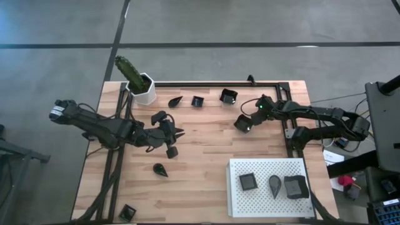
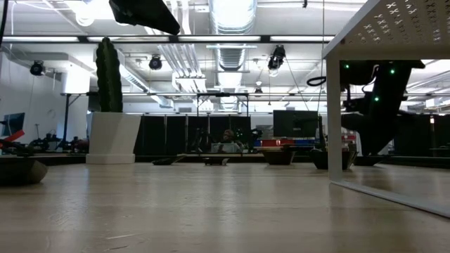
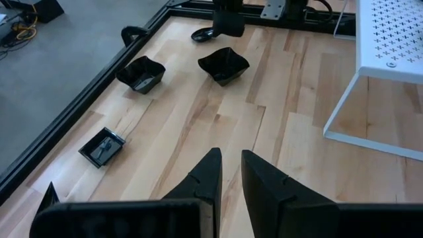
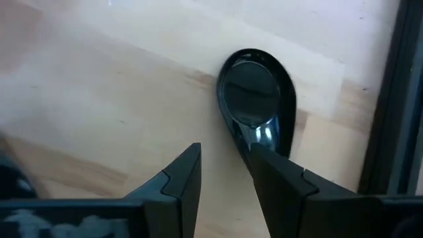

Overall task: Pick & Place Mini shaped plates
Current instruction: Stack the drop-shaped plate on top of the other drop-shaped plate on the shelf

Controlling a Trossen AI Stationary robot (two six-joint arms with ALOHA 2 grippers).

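Observation:
Small black plates lie flat on the wooden table. My right gripper (image 4: pixel 225 158) is open and points steeply down at the far right, just over a glossy teardrop plate (image 4: pixel 254 106); one finger (image 4: pixel 264 162) overlaps the plate's narrow end. A square plate (image 1: pixel 242 123) lies just left of it, with two more square plates (image 1: pixel 228 95) (image 1: pixel 197 101) and a teardrop plate (image 1: pixel 175 100) along the far edge. Another teardrop plate (image 1: pixel 160 169) and a square plate (image 1: pixel 127 212) lie near left. My left gripper (image 3: pixel 230 162) hangs above mid-table, slightly open, nothing between its fingers. My right gripper comes from above, slanting down, with one finger (image 4: pixel 264 162) over the narrow end (image 4: pixel 254 135) of the teardrop plate. I cannot tell whether that finger touches it. The plate lies flat on the table, hollow side up.
A white perforated tray (image 1: pixel 262 203) on legs stands near right, carrying two square plates (image 1: pixel 248 182) (image 1: pixel 295 187) and a teardrop plate (image 1: pixel 275 185). A white pot with a cactus (image 1: pixel 144 87) stands at the far left corner. A black frame rail (image 4: pixel 396 99) runs close beside the right gripper.

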